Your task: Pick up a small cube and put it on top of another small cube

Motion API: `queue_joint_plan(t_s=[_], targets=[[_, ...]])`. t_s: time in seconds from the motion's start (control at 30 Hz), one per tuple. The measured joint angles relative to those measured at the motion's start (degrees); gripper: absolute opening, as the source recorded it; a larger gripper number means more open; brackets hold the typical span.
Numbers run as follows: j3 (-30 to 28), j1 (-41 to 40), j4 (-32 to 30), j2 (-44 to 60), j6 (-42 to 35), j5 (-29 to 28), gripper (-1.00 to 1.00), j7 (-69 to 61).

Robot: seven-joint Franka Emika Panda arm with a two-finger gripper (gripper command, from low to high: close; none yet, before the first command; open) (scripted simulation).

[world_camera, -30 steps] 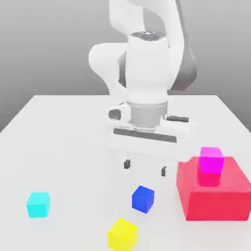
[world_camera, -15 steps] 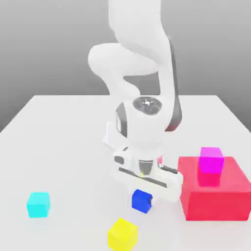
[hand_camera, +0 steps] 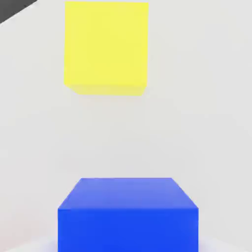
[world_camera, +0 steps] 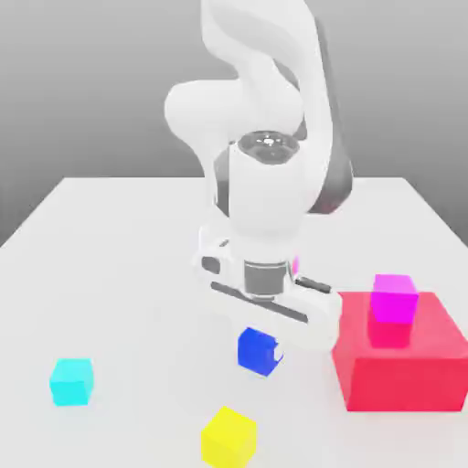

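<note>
We see a smooth white tabletop [world_camera: 110, 274] bearing a large matte red block [world_camera: 402, 361] with a magenta cube [world_camera: 394, 298] on it. Our hand [world_camera: 259, 343] pinches the small cube [world_camera: 256, 351], deep blue, lifted above the tabletop. The yellow cube [hand_camera: 106, 47] lies near; the cyan cube [world_camera: 70, 380] sits well apart.

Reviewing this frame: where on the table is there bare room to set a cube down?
The table is bare across its far side and between the cyan cube and blue cube. It is crowded near the yellow cube, the gripper and the red block carrying the magenta cube.
</note>
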Motion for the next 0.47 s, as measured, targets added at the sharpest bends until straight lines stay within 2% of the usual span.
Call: queue_joint_plan(t_s=[0.17, 0.33, 0.37, 0.47], targets=[[-1.3, -2.3, 9.3, 2.6, -6.6, 0.3, -1.00, -1.2], [-2.0, -2.3, 11.4, 11.3, 0.0, -0.9, -1.00, -0.5], [-2.1, -2.2, 11.5, 12.4, 1.0, -1.1, 1.00, -0.4], [-2.1, -2.2, 11.5, 12.4, 1.1, -1.1, 1.00, -0.4]])
